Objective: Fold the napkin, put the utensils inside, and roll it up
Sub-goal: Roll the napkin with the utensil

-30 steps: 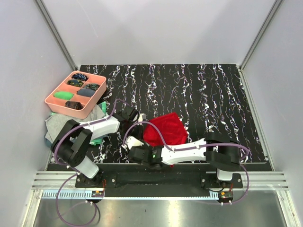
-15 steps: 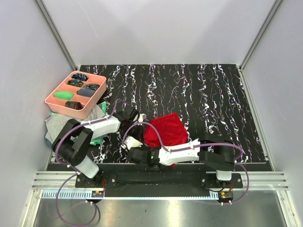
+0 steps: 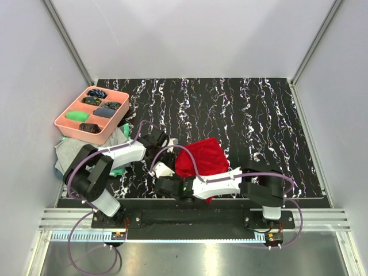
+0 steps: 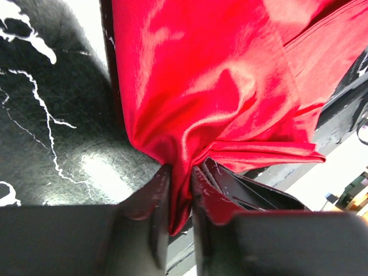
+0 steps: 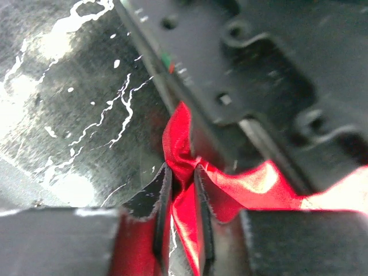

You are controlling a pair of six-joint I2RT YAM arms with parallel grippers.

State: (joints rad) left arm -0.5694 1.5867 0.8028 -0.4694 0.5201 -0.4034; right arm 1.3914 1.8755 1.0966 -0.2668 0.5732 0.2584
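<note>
The red napkin (image 3: 204, 158) lies bunched on the black marbled table near its front edge. At the napkin's left side my left gripper (image 3: 170, 150) is shut on a corner of it. In the left wrist view the red napkin (image 4: 207, 75) hangs gathered between the two jaws of that gripper (image 4: 181, 187). Just in front, my right gripper (image 3: 171, 173) is shut on a fold of the same napkin (image 5: 253, 187). In the right wrist view this gripper (image 5: 179, 175) pinches the fold close under the left gripper's black body. The utensils are out of view.
A pink compartment tray (image 3: 63, 123) holding rolled cloths sits at the back left. In front of it, under my left arm, is a pile of grey and green cloths (image 3: 68, 150). Grey walls enclose the table on three sides.
The right gripper has closed on the napkin's fold and its arm has shifted slightly left. The left gripper keeps its hold on the cloth, barely moving.
</note>
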